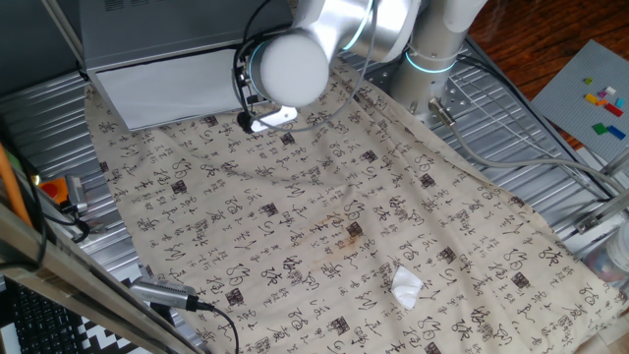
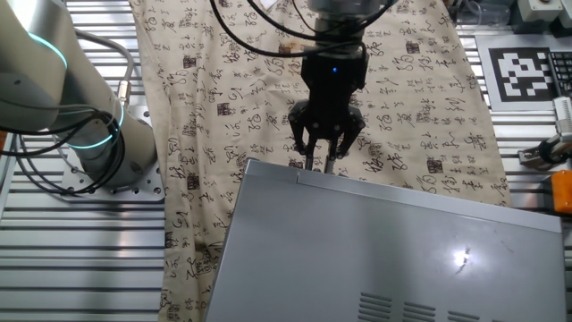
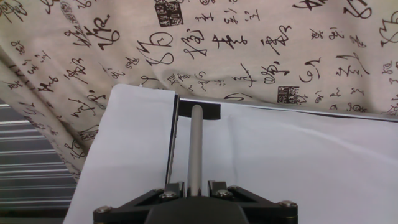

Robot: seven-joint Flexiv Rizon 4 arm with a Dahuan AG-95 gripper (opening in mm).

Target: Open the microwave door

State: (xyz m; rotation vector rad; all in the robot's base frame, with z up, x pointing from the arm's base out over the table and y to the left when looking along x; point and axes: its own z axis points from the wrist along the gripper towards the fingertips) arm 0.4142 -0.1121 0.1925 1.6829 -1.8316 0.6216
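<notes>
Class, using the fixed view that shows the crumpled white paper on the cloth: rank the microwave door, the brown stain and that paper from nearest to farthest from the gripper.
1. Microwave door: at the gripper, top left.
2. Brown stain: mid-cloth.
3. Crumpled white paper: lower right, farthest.

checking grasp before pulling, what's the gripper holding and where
The gripper sits at the door's top edge, but a closed grip cannot be told.

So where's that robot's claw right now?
In the other fixed view, the gripper sits at the front top edge of the microwave, well above the patterned cloth.
</notes>
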